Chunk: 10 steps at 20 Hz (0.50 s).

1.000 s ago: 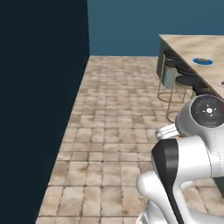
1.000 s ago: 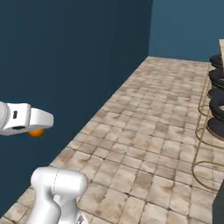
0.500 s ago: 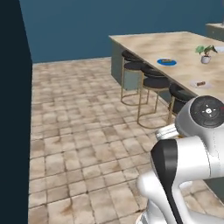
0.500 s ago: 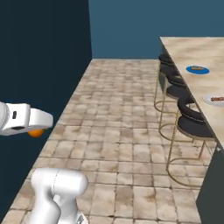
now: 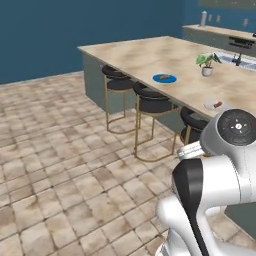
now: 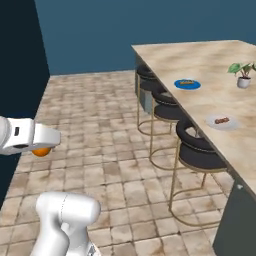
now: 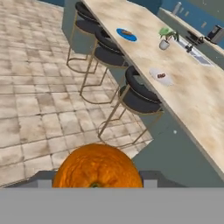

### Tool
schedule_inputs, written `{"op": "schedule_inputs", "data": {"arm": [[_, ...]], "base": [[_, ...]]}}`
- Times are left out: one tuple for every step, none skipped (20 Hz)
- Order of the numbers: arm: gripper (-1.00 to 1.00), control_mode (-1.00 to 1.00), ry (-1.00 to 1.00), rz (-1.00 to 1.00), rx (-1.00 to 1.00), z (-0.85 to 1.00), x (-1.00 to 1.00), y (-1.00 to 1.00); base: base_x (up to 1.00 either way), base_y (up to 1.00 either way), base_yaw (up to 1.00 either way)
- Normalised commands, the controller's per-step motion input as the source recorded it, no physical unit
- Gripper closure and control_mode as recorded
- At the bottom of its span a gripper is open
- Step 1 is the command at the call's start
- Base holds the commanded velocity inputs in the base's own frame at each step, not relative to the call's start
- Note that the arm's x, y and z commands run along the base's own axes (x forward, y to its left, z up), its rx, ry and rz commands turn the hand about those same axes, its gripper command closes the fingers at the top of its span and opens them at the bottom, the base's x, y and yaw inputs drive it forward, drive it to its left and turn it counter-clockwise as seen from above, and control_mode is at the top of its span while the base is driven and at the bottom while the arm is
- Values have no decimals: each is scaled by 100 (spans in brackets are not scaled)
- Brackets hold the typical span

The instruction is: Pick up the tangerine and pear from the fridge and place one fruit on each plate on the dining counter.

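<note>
The counter (image 6: pixel 210 65) has a beige marbled top over grey-green sides, and on it sit a bright blue plate (image 6: pixel 187 84), a white plate (image 6: pixel 221 121) and a green-leaved plant in a white pot (image 6: pixel 243 73). Beside the counter stand black-seated stools with gold frames (image 6: pixel 194 165) on a mottled tan-and-brown tiled floor (image 6: pixel 105 130), against a deep blue wall (image 6: pixel 130 25). The tangerine (image 7: pixel 97 167) is bright orange with a dimpled skin.

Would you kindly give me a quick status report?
Tool shut on tangerine. Blue plate and white plate each hold a sausage-like piece. Stools line the dining counter.
</note>
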Motion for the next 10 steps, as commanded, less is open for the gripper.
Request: {"op": "schedule_inputs", "data": {"arm": [[100,100,0,0,0,0,0,0],[100,100,0,0,0,0,0,0],[100,100,0,0,0,0,0,0],[100,100,0,0,0,0,0,0],[100,100,0,0,0,0,0,0],[100,100,0,0,0,0,0,0],[100,100,0,0,0,0,0,0],[100,100,0,0,0,0,0,0],[100,100,0,0,0,0,0,0],[100,100,0,0,0,0,0,0]], "base": [[100,44,-45],[100,44,-46],[100,48,-46],[100,48,-46],[100,48,-46],[100,48,-46],[100,49,-46],[100,49,-46],[100,51,-47],[100,53,-47]]}}
